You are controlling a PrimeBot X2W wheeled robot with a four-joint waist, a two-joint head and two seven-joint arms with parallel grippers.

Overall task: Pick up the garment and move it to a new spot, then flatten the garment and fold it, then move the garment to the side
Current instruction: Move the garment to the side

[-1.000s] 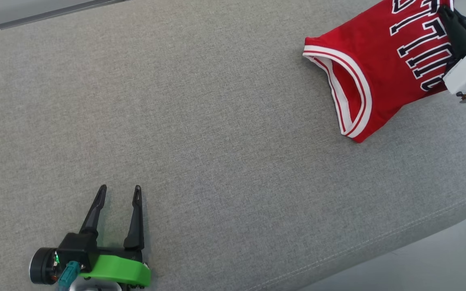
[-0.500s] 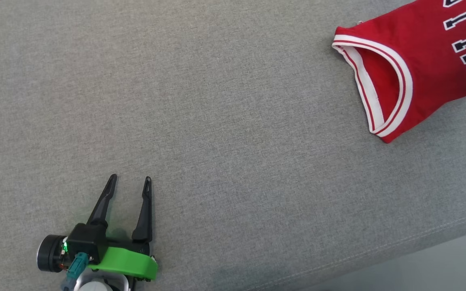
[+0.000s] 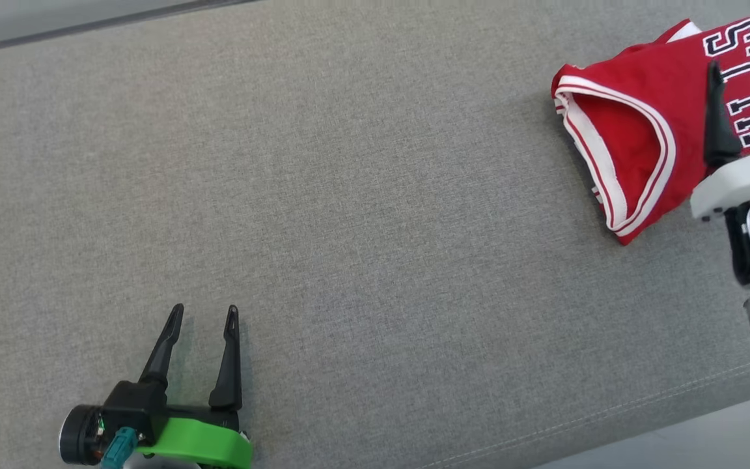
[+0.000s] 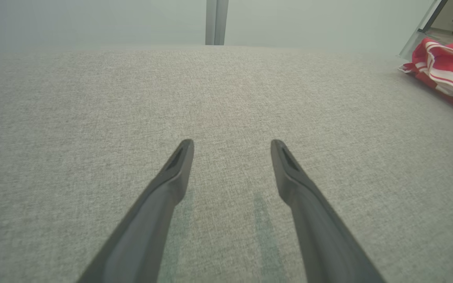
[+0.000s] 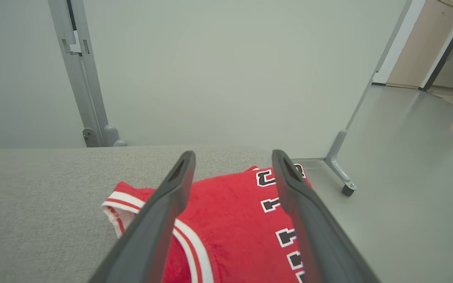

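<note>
The garment [image 3: 642, 130] is a red jersey with white trim and black lettering, lying folded at the far right of the grey padded surface [image 3: 375, 215]. My right gripper [image 3: 745, 62] hovers over its lettered side, open, fingers apart. In the right wrist view the garment [image 5: 230, 220] lies below the right gripper [image 5: 233, 153], with nothing between the fingers. My left gripper [image 3: 206, 307] rests open at the lower left, far from the jersey. The left wrist view has the left gripper [image 4: 231, 142] over bare fabric and the garment [image 4: 450, 67] at the far right.
The surface's stitched front edge [image 3: 642, 404] runs along the lower right, with grey floor [image 3: 674, 449] beyond it. Behind the surface stands a pale partition panel on a caster foot [image 5: 344, 184]. The garment lies close to the surface's right end.
My right gripper's fingers have spread apart and now stand over the garment, which lies let go on the surface. The head view has shifted. The left gripper has stayed open in place.
</note>
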